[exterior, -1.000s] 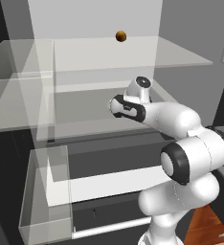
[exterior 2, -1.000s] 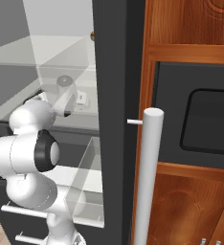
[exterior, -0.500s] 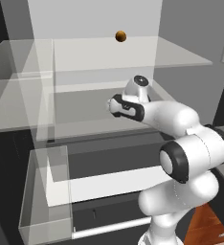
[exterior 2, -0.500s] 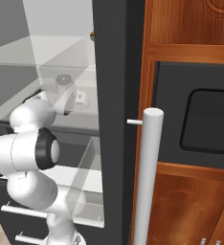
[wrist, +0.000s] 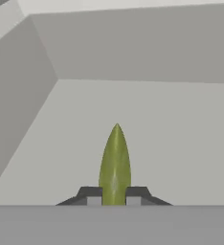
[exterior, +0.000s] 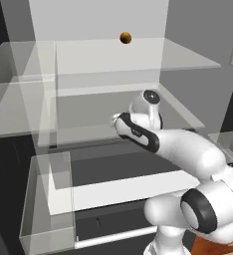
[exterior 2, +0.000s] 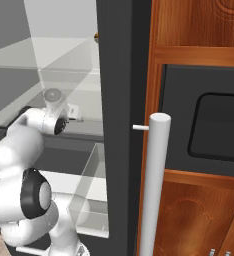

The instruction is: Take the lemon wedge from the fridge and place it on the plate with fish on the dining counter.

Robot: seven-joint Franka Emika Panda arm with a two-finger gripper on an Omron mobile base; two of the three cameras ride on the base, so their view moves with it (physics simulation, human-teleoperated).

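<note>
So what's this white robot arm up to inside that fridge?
The arm is reaching into the open fridge, over one of its pale shelves. In the hand view its jaws are closed on a slim yellow-green lemon wedge, with the gripper pinching it from both sides. A small brown ball sits on the shelf above. The wedge has yet to leave the fridge.

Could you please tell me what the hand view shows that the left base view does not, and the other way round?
Hand view: a yellow-green lemon wedge standing between the two dark fingertips of the gripper, which look closed against it.
Left base view: the arm reaching onto a glass shelf, a small brown ball on the shelf above, and a clear bin lower down.
Shared: the pale interior of the fridge.
</note>
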